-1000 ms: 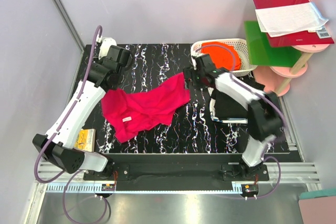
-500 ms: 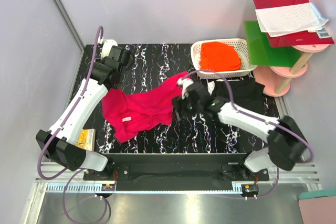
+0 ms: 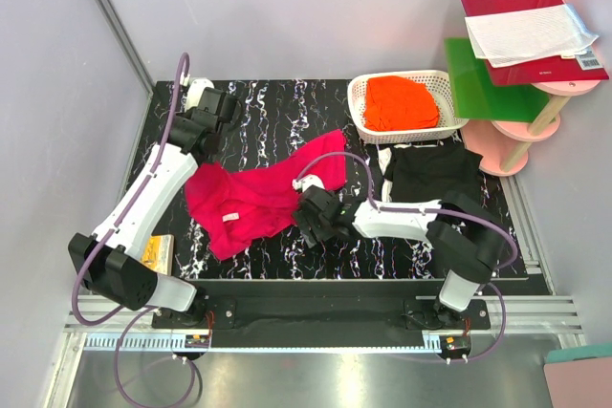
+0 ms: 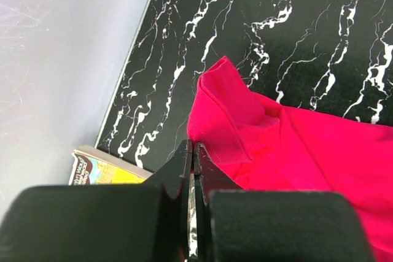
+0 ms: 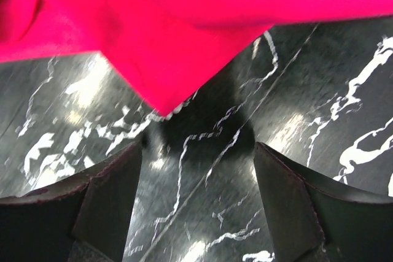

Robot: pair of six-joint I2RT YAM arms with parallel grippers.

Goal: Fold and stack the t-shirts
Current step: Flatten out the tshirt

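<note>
Your right gripper (image 3: 306, 218) drops from the basket (image 3: 411, 134) to the pink shirt's (image 3: 253, 200) 4 o'clock corner, fingers apart, likely to pinch it. Left gripper (image 4: 193, 151) fingers together at 10 o'clock, seemingly anchoring.

The left arm (image 3: 143, 198) stretches forward, and the left gripper (image 4: 191, 157) has its jaws pressed together; the right arm (image 3: 402, 220) lies low, pointing left, and the right gripper (image 5: 196, 173) has its jaws wide apart.

In the right wrist view the magenta-pink shirt (image 5: 184, 23) is blurred and cut off by the top edge, while at lower left of the left wrist view a yellow printed booklet (image 4: 101, 171) hides partly behind the left fingers (image 4: 174, 173).
</note>
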